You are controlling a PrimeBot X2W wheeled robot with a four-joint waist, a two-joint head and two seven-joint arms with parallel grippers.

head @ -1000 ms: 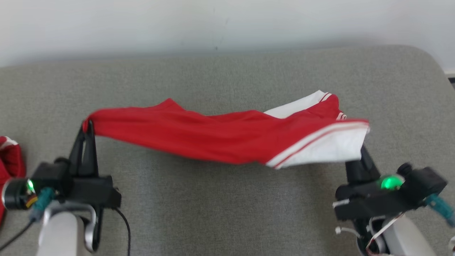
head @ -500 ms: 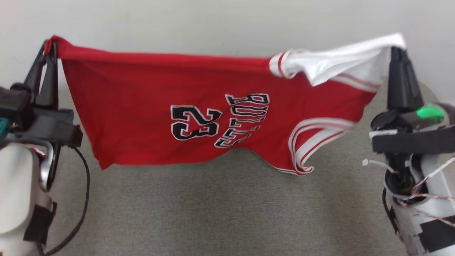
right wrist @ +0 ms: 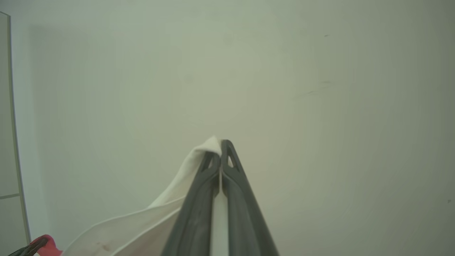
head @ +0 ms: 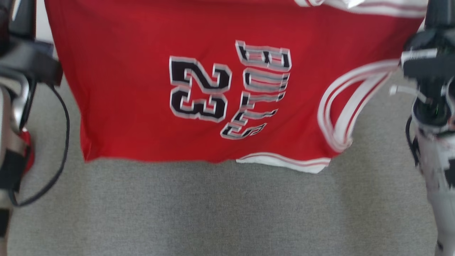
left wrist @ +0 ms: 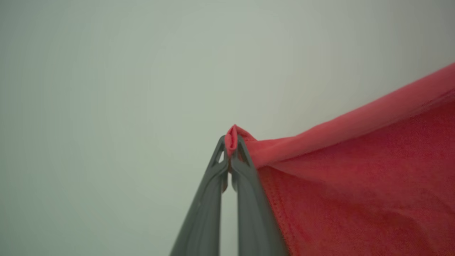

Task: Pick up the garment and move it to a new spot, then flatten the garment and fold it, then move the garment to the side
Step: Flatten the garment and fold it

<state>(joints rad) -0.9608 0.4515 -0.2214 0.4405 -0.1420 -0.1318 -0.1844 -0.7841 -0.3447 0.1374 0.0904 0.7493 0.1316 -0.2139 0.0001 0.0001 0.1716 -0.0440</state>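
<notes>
The garment [head: 142, 89] is a red sleeveless jersey with white trim and a black "23" print. It hangs spread in the air above the grey table [head: 227, 213], with its lower hem clear of the surface. My left gripper [left wrist: 231, 145] is shut on a red top corner of the garment [left wrist: 355, 177]. My right gripper [right wrist: 220, 149] is shut on a white-trimmed corner of the garment [right wrist: 142, 227]. In the head view, my left arm [head: 10, 117] and right arm [head: 430, 106] flank the cloth, and the fingertips are above the picture's top edge.
A bit of another red cloth [head: 26, 153] shows at the left edge behind my left arm. A black cable [head: 60, 149] loops down from the left wrist. A pale wall [left wrist: 106, 89] stands behind the table.
Both grippers have risen with the garment. It went from a sagging band low over the table to a spread sheet hanging with the print facing me. The head view has shifted too.
</notes>
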